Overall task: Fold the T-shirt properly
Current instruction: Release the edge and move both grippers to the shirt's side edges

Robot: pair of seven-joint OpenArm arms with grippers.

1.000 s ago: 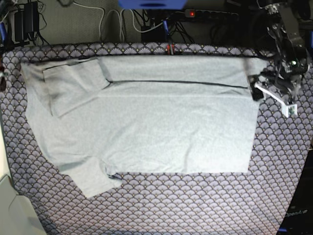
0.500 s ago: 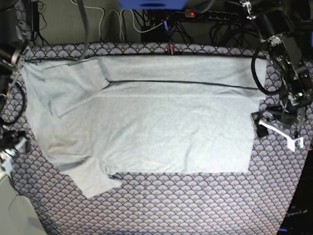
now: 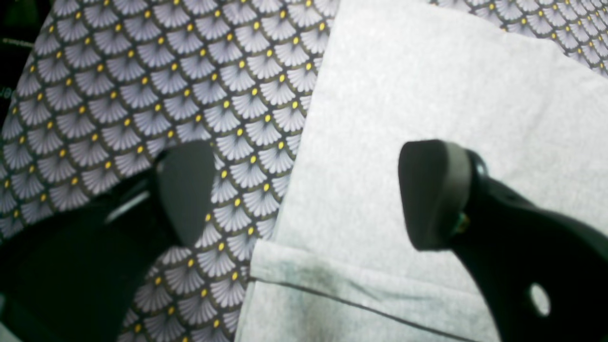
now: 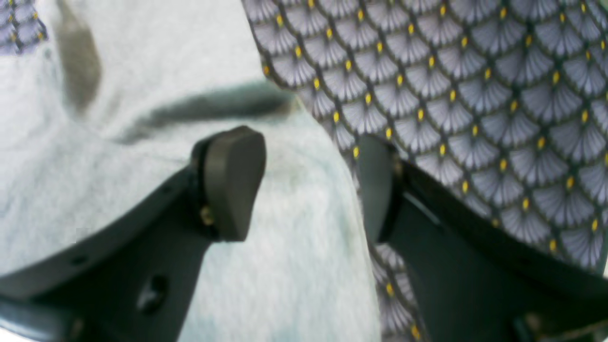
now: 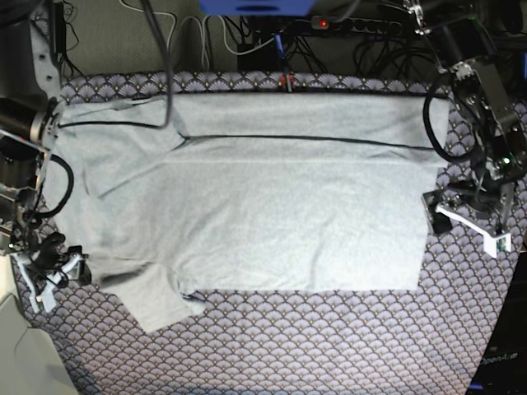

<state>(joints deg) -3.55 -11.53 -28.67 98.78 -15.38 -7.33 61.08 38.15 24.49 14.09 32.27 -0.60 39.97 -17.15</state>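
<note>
Both the left end effector [image 3: 304,194] and right end effector [image 4: 308,185] are spread, straddling T-shirt [image 5: 272,206] edges; closing shallow risks pinching the tablecloth [image 5: 329,346] or one layer only.

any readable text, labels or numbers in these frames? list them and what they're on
"OpenArm": faint pale lettering on the dark robot base at the base view's lower right corner; small, so the reading is tentative.
T-shirt: no print showing on the side facing up, in any view.
Tablecloth: scallop pattern only, no text.
Power strip behind the table: red light, no legible marking.
</note>
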